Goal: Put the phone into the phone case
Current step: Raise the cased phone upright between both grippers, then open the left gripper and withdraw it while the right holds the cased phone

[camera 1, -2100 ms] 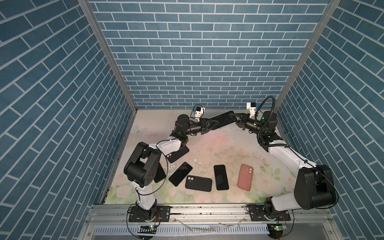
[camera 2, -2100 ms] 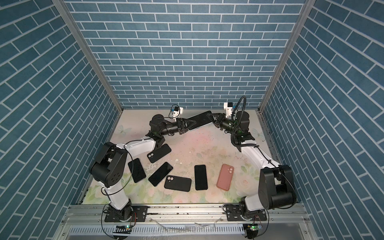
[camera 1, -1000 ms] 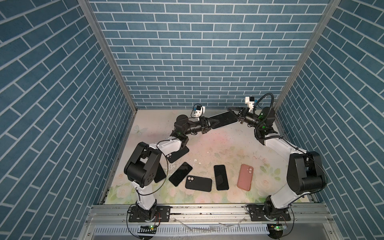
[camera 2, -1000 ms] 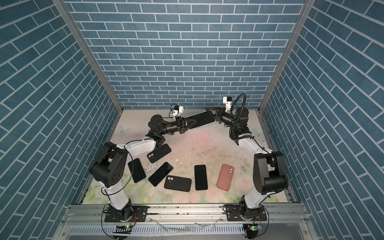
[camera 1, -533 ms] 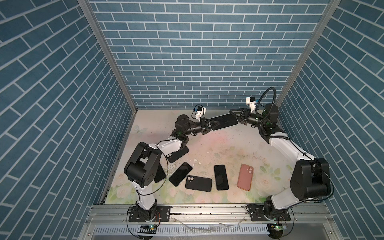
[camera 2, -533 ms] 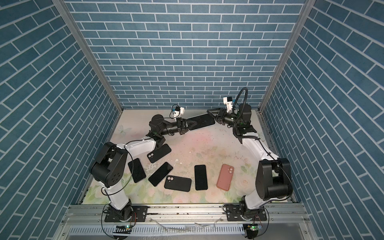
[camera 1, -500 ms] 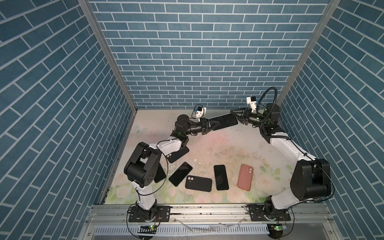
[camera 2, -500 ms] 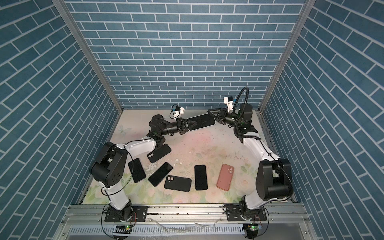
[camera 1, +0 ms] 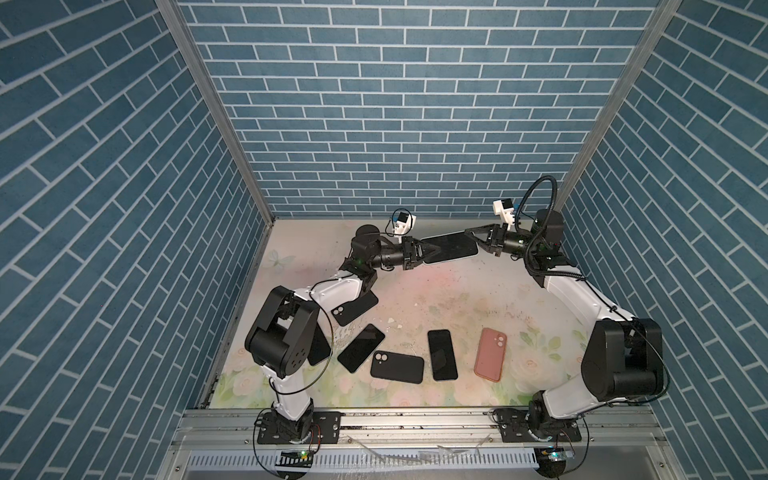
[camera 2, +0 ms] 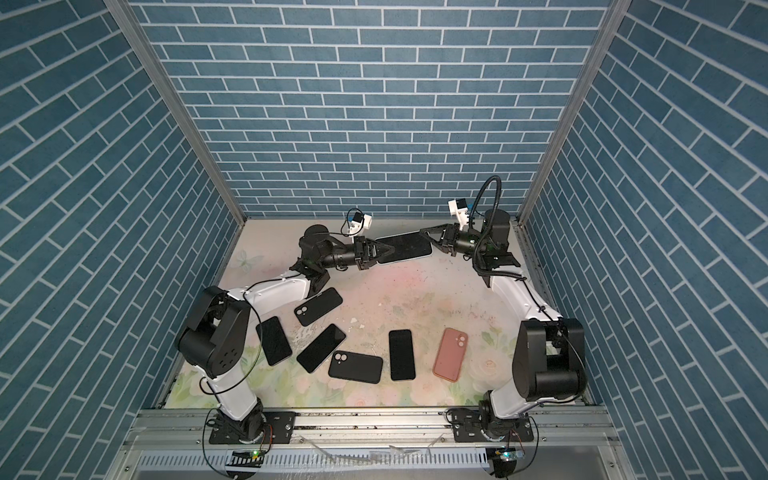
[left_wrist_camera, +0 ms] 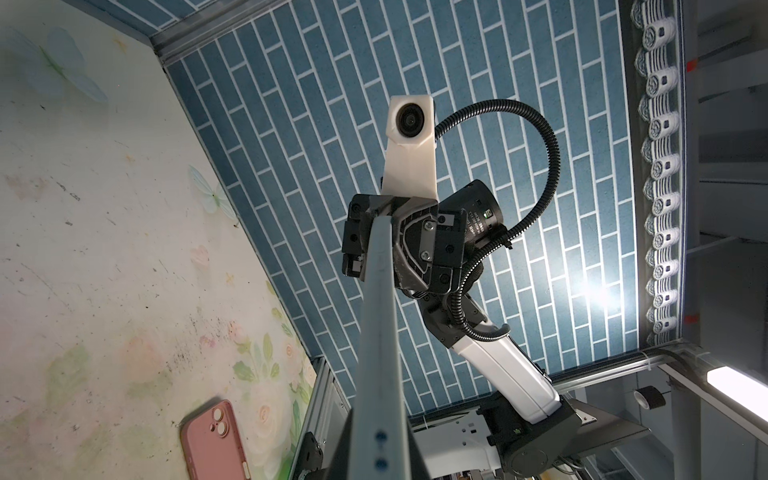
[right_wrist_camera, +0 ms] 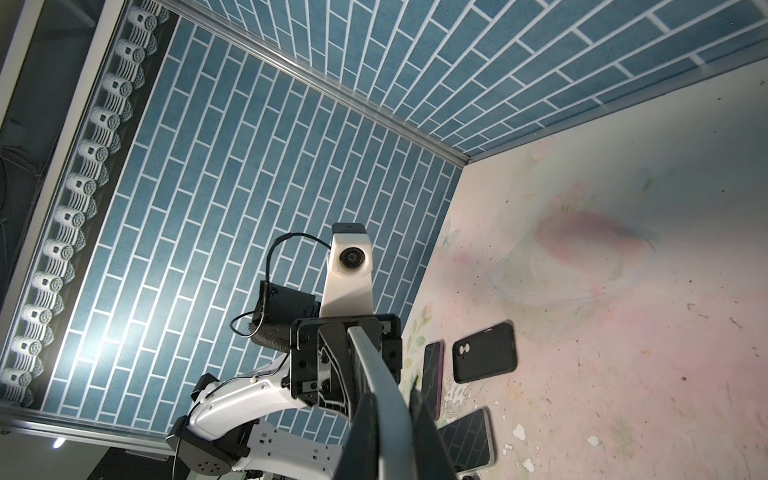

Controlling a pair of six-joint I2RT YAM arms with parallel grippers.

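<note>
While we hold the phone (camera 1: pixel 451 248) up over the back of the worktop (camera 1: pixel 457 303), it spans the gap between our two arms, nearly level, dark face up and a pale edge toward the front. Our left tool (camera 1: pixel 432 252) is pressed together on the phone's left end, and our right tool (camera 1: pixel 471 233) pinches its right end; both top views show this two-sided grip. From the left wrist, we look along the phone's thin pale edge (left_wrist_camera: pixel 380 332) to the right tool (left_wrist_camera: pixel 384 216), whose jaws close on the far end. From the right wrist, the same edge runs to the left tool (right_wrist_camera: pixel 351 332), clamped on the other end.

Nearer the front, well apart from the phone, a pink case (camera 1: pixel 490 354) lies with its camera opening up. To its left lies a black handset (camera 1: pixel 442 354), then a black case (camera 1: pixel 397 366) set crosswise, then a slanted handset (camera 1: pixel 360 348) with a corner close to that case. A second black case (camera 1: pixel 353 309) lies partly under our left arm, and in a top view one more handset (camera 2: pixel 273 340) lies beside that arm's shoulder.
</note>
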